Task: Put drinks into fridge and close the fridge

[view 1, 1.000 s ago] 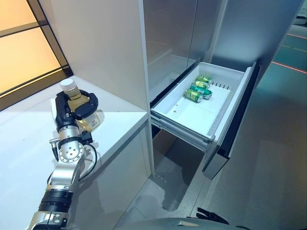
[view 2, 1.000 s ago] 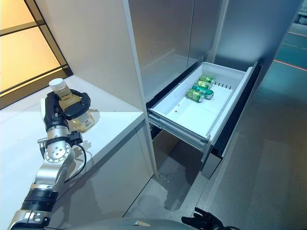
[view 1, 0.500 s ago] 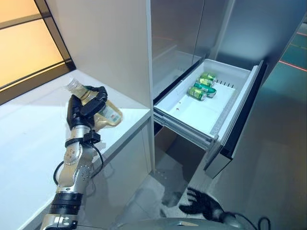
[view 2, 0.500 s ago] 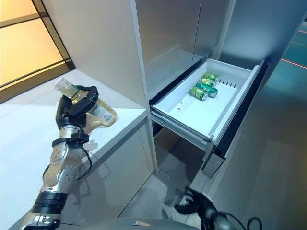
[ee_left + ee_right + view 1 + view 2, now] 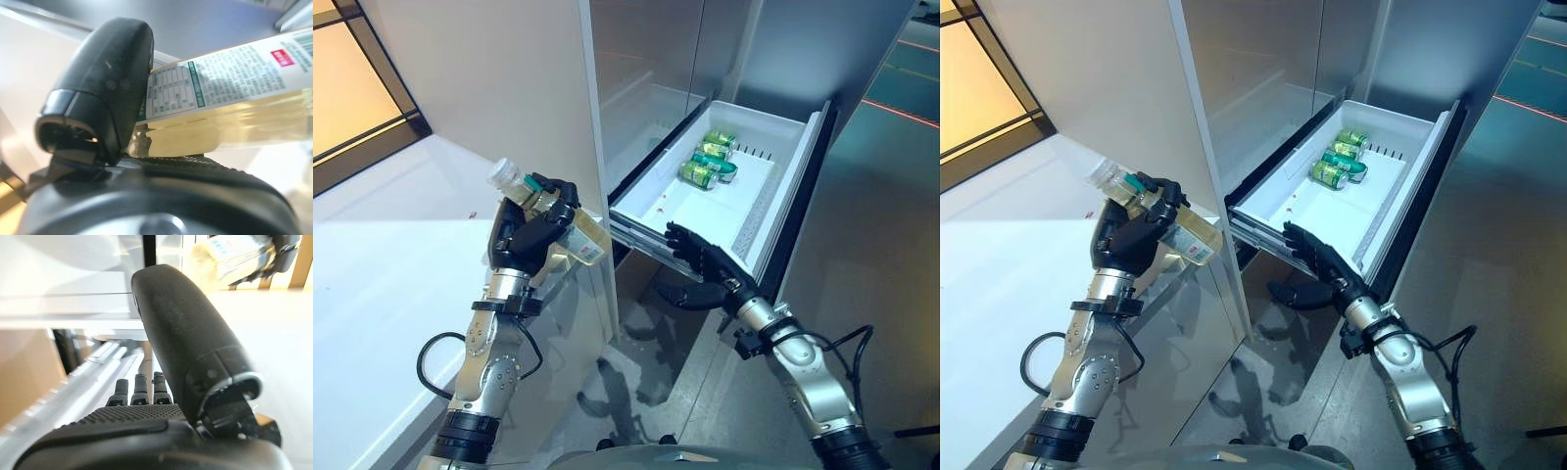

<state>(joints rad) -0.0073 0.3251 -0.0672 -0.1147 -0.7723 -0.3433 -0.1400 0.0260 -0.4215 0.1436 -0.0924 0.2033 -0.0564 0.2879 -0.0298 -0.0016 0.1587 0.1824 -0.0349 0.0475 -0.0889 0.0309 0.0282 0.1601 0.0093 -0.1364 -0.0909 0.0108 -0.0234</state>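
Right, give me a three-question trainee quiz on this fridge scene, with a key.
1. True or false: the fridge drawer is pulled out.
2. What does the left hand hold: A) a green can, B) a bottle of pale yellow drink, C) nothing?
3. Fill in: the green cans lie toward the ____ of the drawer.

Key:
1. True; it stands open, white inside.
2. B; its fingers curl round the tilted bottle beside the cabinet edge, while the right hand is open, fingers straight, near the drawer's front corner.
3. Back; they lie on their sides there.

Clear plastic bottle (image 5: 551, 209); glossy white drawer (image 5: 700, 211).
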